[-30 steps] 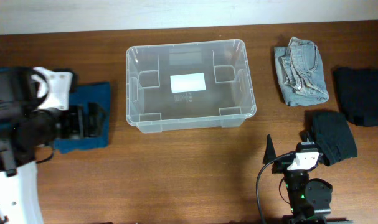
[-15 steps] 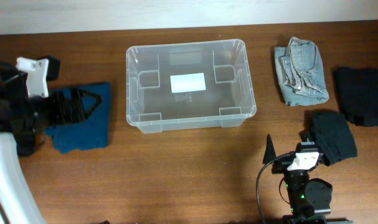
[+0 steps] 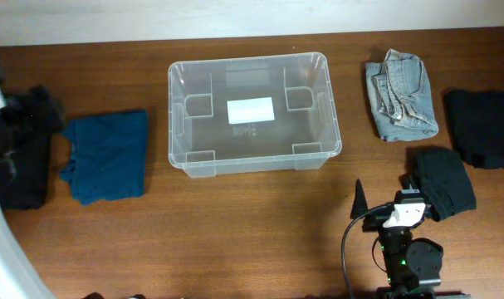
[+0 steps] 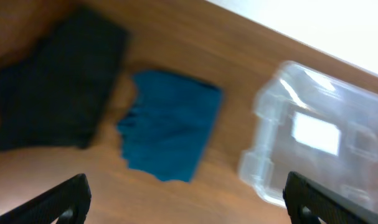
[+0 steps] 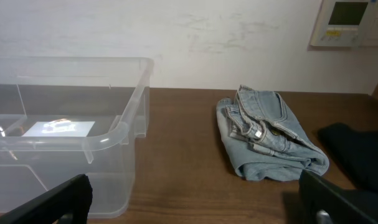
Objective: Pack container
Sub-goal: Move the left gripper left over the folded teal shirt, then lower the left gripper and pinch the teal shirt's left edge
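Observation:
The container is a clear plastic bin with a white label on its base, standing empty at the table's middle back. It also shows in the left wrist view as the container and in the right wrist view as the container. My left gripper hangs open high over the table's left side, nothing between its fingers. It looks down on a folded blue garment. My right gripper stands open near the front edge, right of the bin, empty, facing folded jeans.
The blue garment lies left of the bin, with a black garment beside it at the table's left edge. The jeans lie right of the bin. Two dark garments lie further right.
My left arm has drawn back leftward off the blue garment, which now lies fully uncovered. The right arm has not moved.

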### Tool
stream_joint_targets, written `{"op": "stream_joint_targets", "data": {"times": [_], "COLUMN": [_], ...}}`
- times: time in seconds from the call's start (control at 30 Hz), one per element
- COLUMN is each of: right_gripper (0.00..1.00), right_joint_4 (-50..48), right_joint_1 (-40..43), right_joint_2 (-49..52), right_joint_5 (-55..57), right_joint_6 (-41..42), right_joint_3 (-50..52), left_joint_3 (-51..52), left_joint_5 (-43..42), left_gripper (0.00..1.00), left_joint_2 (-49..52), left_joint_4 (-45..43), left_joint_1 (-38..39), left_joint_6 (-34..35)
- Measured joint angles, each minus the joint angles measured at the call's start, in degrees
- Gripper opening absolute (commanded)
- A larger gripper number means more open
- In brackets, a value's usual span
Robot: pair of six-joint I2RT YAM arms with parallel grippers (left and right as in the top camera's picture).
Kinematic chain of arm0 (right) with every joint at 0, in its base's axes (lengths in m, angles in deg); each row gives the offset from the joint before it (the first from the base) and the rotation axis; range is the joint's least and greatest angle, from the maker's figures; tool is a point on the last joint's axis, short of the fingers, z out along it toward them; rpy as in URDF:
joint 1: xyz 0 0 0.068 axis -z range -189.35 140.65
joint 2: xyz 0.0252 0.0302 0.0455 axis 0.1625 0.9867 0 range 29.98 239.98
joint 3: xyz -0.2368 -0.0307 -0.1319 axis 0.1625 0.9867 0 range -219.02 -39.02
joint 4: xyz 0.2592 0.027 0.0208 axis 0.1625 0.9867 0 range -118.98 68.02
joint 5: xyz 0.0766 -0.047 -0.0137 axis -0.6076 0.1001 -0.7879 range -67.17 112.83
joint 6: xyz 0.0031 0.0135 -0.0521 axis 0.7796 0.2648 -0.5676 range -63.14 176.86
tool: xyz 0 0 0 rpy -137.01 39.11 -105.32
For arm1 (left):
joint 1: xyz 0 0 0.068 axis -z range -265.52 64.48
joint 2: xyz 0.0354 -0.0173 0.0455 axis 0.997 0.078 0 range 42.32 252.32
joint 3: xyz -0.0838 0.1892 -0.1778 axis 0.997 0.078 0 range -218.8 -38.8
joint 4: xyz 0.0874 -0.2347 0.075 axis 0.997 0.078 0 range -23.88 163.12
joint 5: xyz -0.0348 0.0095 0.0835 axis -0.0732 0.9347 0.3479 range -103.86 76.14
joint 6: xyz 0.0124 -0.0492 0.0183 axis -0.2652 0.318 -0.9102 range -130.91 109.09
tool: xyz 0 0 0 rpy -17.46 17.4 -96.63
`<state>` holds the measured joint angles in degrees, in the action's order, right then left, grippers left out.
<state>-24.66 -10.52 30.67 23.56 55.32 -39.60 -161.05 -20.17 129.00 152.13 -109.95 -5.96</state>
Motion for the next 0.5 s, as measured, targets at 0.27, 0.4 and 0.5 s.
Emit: {"op": "stream_joint_targets", "data": {"times": [0.27, 0.4, 0.5], "right_gripper": [0.98, 0.98, 0.98], "right_joint_4": [0.00, 0.00, 0.00], "right_joint_1": [0.00, 0.00, 0.00], "right_joint_2": [0.00, 0.00, 0.00], "right_joint_5": [0.00, -0.02, -0.02], "right_joint_6": [-0.02, 0.02, 0.00], "right_joint_3": [0.00, 0.00, 0.00], "left_joint_3": [0.33, 3.10, 7.04], "left_joint_5": [5.55, 6.16, 5.09], "left_gripper": [0.99, 0.99, 0.99], "left_joint_2": [-0.74, -0.66, -0.04], "left_joint_4": [1.14, -0.37, -3.43], "left_joint_1": [-2.99, -2.99, -2.99], "left_joint_6": [4.37, 4.81, 4.15]}}
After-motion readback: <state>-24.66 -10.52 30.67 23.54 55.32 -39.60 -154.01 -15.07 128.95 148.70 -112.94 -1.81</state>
